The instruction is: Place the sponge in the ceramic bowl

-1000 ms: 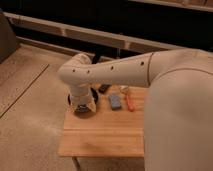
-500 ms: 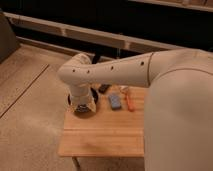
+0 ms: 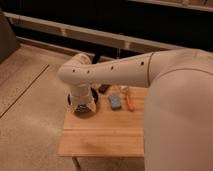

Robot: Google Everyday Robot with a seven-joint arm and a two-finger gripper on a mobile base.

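The blue-grey sponge (image 3: 115,101) lies flat on the wooden table (image 3: 105,135), near its back edge. At the table's back left corner sits the dark ceramic bowl (image 3: 93,106), mostly hidden under my arm's wrist. My gripper (image 3: 81,106) hangs directly over the bowl, a short way left of the sponge and apart from it.
A thin orange stick (image 3: 130,102) lies just right of the sponge. A small black object (image 3: 104,88) and a small white cup (image 3: 124,89) stand at the table's back edge. My white arm (image 3: 125,72) spans the scene from the right. Speckled floor surrounds the table.
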